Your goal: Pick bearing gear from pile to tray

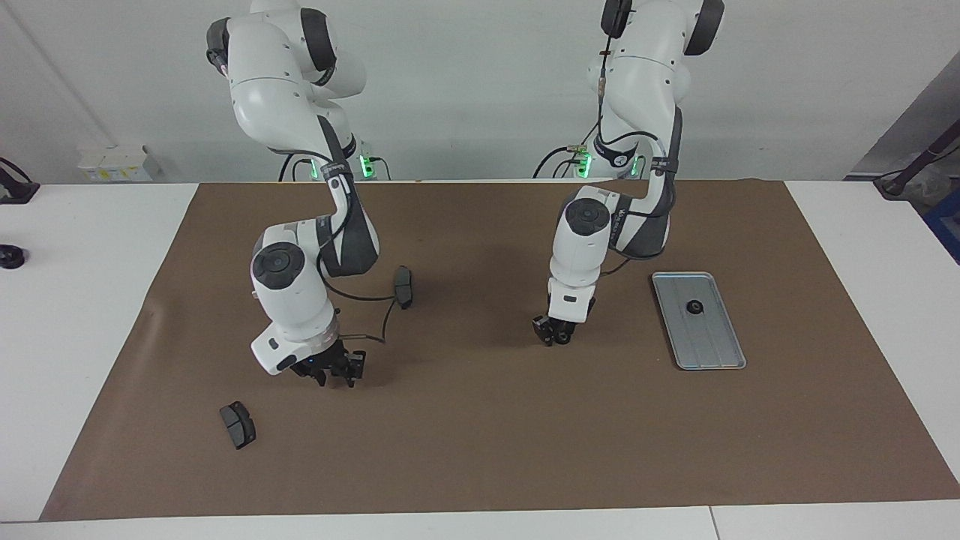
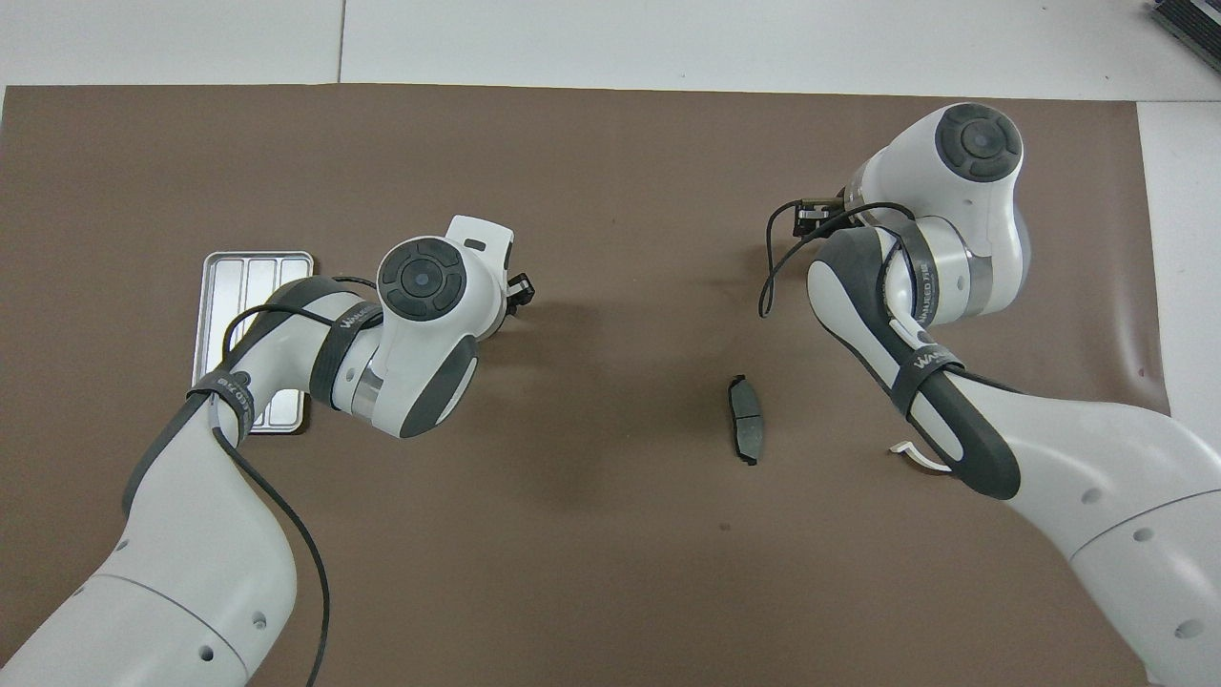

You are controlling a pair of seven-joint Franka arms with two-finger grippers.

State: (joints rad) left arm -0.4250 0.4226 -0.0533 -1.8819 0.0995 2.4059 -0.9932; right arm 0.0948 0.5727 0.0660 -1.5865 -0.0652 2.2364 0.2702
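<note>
The silver tray (image 1: 712, 346) lies at the left arm's end of the brown mat, with one small black ring (image 1: 694, 307) in it. My left gripper (image 1: 555, 340) is down at the mat beside the tray, toward the middle. It stands where a loose black ring lay, and that ring is now hidden under it. My right gripper (image 1: 336, 375) is low over the mat at the right arm's end, covering the spot of another ring. Seen from overhead, the left gripper (image 2: 520, 286) and right gripper (image 2: 811, 210) peek out from under their wrists, and part of the tray (image 2: 250, 277) shows.
One dark grey pad (image 1: 238, 424) lies farther from the robots than the right gripper. Another pad (image 1: 404, 286) lies nearer to them, by the right arm's cable. The white half-ring bracket (image 2: 918, 459) shows partly under the right arm.
</note>
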